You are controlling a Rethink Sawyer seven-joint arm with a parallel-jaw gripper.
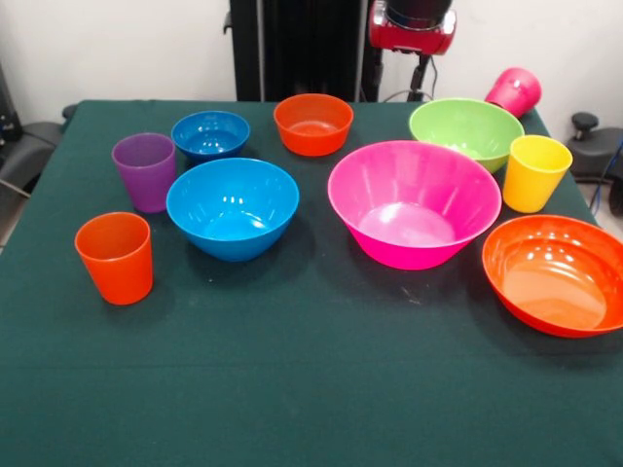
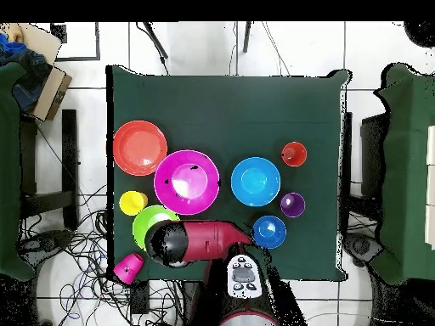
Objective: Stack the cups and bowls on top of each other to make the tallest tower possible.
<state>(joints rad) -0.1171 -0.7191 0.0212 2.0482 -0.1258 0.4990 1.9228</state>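
Note:
All bowls and cups stand apart on the green table (image 1: 311, 389), none stacked. The very large pink bowl (image 1: 414, 204) is in the middle, the large orange bowl (image 1: 555, 277) at the right, the medium blue bowl (image 1: 232, 206) left of centre. The lime green bowl (image 1: 465, 129), small orange bowl (image 1: 313, 124) and small blue bowl (image 1: 210, 133) line the far side. The orange cup (image 1: 116, 258), purple cup (image 1: 145, 171) and yellow cup (image 1: 534, 172) stand upright. The magenta cup (image 1: 514, 90) lies tipped at the far right corner. The arm's end (image 2: 167, 242) hangs over the lime bowl's edge; its gripper is in view.
In the overhead view the red arm (image 2: 208, 240) lies along the robot's side of the table and hides the small orange bowl. Cables (image 2: 81, 246) lie on the floor beside the table. Other green tables stand at both sides.

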